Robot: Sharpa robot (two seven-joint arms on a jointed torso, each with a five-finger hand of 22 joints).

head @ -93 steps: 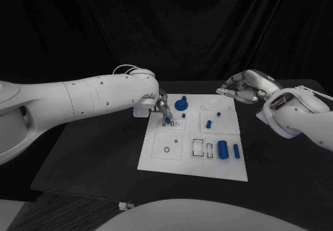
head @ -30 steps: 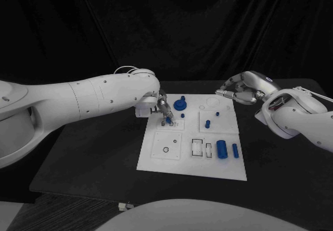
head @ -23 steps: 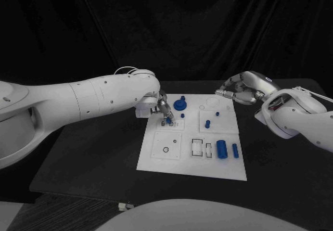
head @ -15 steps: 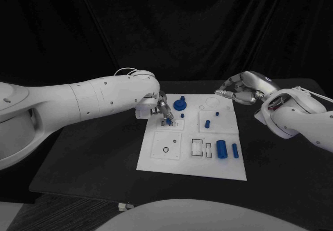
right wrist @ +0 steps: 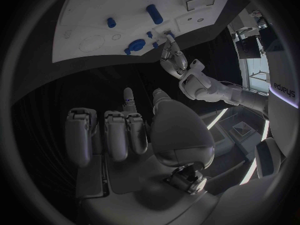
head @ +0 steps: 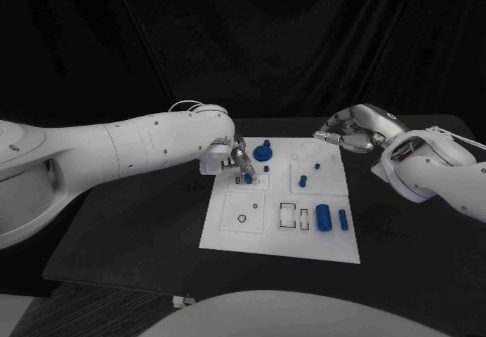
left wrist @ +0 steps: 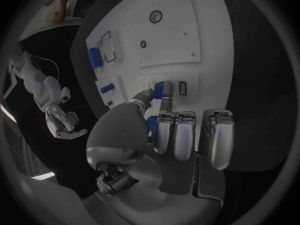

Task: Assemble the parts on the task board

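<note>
The left hand (head: 236, 158) pinches a small blue part (left wrist: 159, 90) over the slots near the task board's (head: 261, 239) far left corner. A tilted peg could jam or slip free. The right hand (head: 346, 132) hovers beyond the far right corner, fingers curled, holding nothing.

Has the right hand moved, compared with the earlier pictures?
No. The right hand hangs beyond the far right corner of the task board as before, its fingers curled in on nothing.
</note>
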